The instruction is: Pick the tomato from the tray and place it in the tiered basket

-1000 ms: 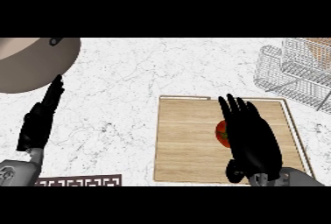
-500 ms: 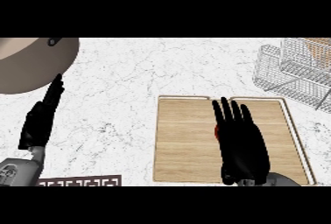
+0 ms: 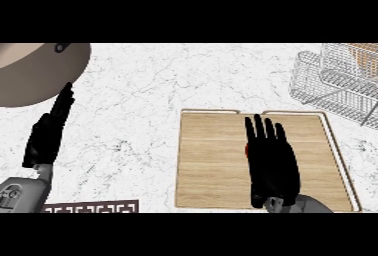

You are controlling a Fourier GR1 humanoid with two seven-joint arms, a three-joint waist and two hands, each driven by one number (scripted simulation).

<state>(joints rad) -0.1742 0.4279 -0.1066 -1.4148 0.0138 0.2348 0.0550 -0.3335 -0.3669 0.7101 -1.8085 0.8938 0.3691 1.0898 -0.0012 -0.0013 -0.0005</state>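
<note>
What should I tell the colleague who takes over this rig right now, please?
Right hand: open, fingers straight, flat over the wooden tray, covering nearly all of the tomato; only a red sliver shows at its left edge.
Left hand: open, resting at the left, fingers up, holding nothing.
Wire tiered basket: at the far right, beyond the tray.
Done: right hand positioned over the tomato.
Left: grasp the tomato, lift it, carry it to the basket, release.
</note>
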